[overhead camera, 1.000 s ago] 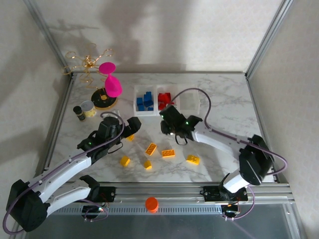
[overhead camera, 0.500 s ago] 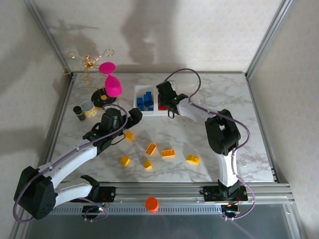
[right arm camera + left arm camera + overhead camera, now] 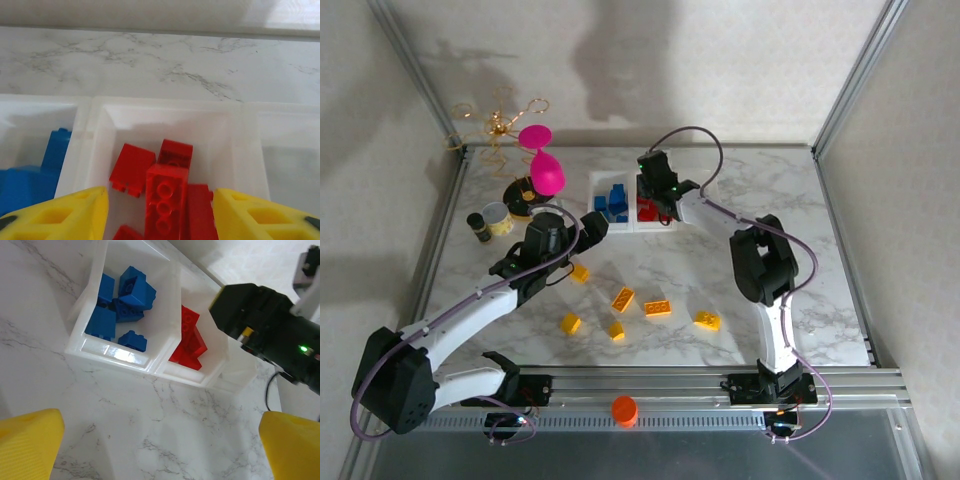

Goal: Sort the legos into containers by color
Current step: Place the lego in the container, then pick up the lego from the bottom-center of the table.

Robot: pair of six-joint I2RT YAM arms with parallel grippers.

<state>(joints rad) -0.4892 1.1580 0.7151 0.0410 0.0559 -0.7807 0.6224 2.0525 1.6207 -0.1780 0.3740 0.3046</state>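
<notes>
Red legos (image 3: 167, 192) delivered to the middle container (image 3: 165, 109).
The right claw (image 3: 159, 206) is spread open, apparently empty; yellow legos (image 3: 657, 307) must be fetched next.

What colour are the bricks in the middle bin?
Red. The bricks show best in the right wrist view.

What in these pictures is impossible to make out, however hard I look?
Red bricks: exact count. The right wrist view's bottom edge cuts the pile; from above the right hand covers it.
Third bin: its floor. Cut by the right wrist view's edge; the right hand blocks it in the left wrist view.
Loose yellow bricks: stud counts, too small from above.
Dark little cylinder beside the tin can: too small to identify.
</notes>
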